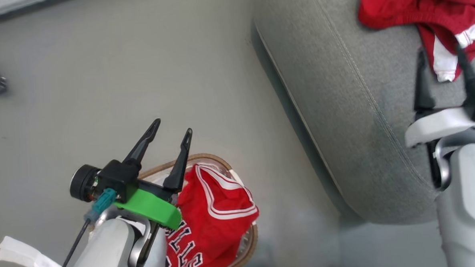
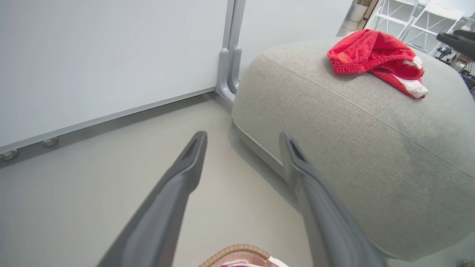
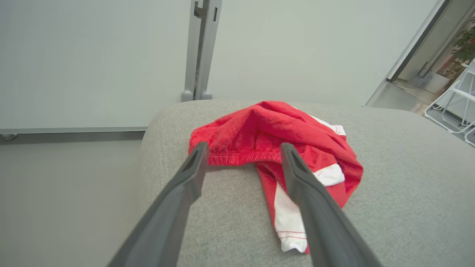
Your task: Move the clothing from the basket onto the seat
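Two red garments, split between two places. Shorts (image 1: 416,5) lie crumpled on top of the seat (image 1: 339,89), back from its stitched seam, with a white trim piece trailing toward the right gripper (image 1: 439,51). Jersey (image 1: 215,214) is bunched in the basket (image 1: 206,156), black-and-white lettering partly visible, fabric spilling over the rim on the seat side. Basket sits on the grey floor (image 1: 118,74), near the seat but apart from it.

Left gripper (image 1: 172,127): fingers spread, nothing between them, hovering above the basket's far rim. In the left wrist view the bare floor shows between the fingers and the woven rim is at the bottom edge.

Right gripper: fingers spread, nothing clamped, over the seat with its tips at the near edge of the shorts. In the right wrist view the elastic waistband crosses the gap between the tips; contact with the fabric cannot be told.

White wall panel (image 2: 111,55) and grey post (image 2: 230,55) stand behind the seat.
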Motion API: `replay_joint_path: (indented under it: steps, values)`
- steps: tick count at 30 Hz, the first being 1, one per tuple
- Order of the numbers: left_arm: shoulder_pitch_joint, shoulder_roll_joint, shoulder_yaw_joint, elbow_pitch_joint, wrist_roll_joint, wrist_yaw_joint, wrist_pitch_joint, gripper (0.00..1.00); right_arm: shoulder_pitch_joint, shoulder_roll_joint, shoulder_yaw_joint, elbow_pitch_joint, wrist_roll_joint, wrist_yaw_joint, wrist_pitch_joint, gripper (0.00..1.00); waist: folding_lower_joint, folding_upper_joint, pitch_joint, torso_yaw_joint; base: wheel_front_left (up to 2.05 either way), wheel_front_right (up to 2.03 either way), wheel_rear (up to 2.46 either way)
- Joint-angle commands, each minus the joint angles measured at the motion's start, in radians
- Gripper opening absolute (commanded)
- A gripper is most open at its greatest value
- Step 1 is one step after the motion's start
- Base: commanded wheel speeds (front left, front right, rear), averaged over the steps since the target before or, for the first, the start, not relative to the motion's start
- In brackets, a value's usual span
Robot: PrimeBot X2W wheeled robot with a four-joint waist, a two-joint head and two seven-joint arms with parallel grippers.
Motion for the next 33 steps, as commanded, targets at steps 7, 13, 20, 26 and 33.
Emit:
replay_joint_path:
  steps: [7,13,20,26,33]
  values:
    - [0.077,-0.050,0.173,0.077,0.050,-0.002,0.000,1.00,0.073,0.007,0.132,0.039,0.092,-0.001,-0.005,1.00,0.0000,0.0000,-0.173,0.179,0.00,0.00,0.00]
    - [0.129,-0.081,0.310,0.133,0.093,-0.002,0.000,1.00,0.116,0.010,0.202,0.062,0.176,-0.001,-0.005,1.00,0.0000,0.0000,-0.223,0.236,0.00,0.00,0.00]
    - [0.195,-0.118,0.456,0.174,0.152,-0.002,0.000,1.00,0.179,0.009,0.240,0.092,0.203,-0.001,-0.005,1.00,0.0000,0.0000,-0.275,0.263,0.00,0.00,0.00]
    - [0.262,-0.148,0.505,0.184,0.140,-0.003,0.000,1.00,0.241,0.009,0.236,0.088,0.224,-0.001,-0.005,1.00,0.0000,0.0000,-0.322,0.272,0.00,0.00,0.00]
    - [0.315,-0.175,0.516,0.185,0.139,-0.003,0.000,1.00,0.275,0.009,0.241,0.091,0.227,-0.001,-0.005,1.00,0.0000,0.0000,-0.339,0.272,0.00,0.00,0.00]
